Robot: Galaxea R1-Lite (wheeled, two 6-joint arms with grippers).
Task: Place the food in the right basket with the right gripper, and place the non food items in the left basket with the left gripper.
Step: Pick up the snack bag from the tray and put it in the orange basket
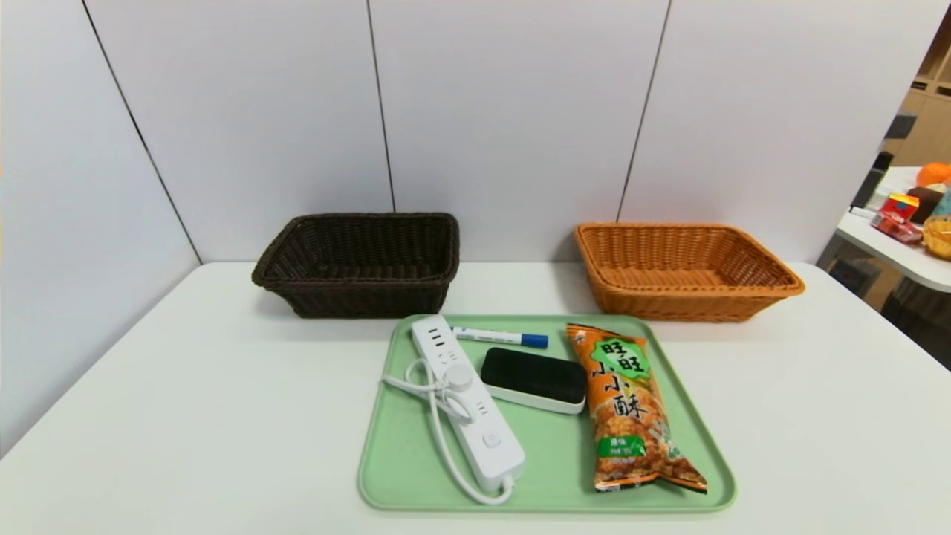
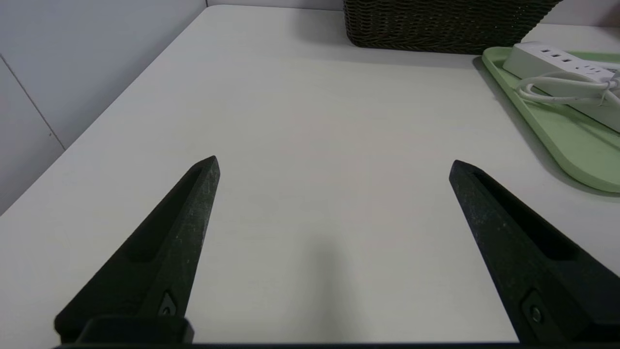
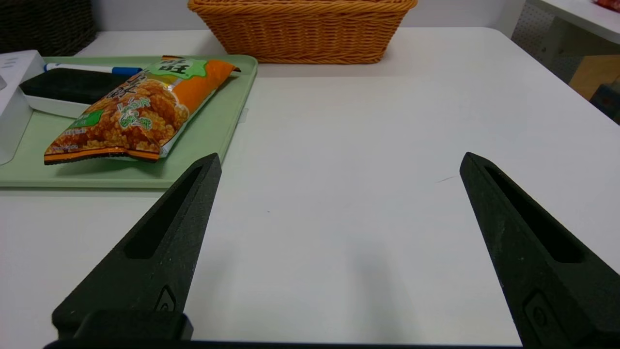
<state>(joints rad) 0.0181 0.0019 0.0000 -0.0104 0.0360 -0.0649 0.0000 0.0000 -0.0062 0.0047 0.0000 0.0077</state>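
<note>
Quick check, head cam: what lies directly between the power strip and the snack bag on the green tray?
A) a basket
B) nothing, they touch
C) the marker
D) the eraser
D: the black-topped eraser lies on the green tray between the power strip and the snack bag; the marker lies farther back, toward the baskets.

The head camera looks down from high up at the whole worktop (image 1: 186, 416). Each wrist camera sits low, facing forward along it. All three see the green tray (image 1: 401, 475).
</note>
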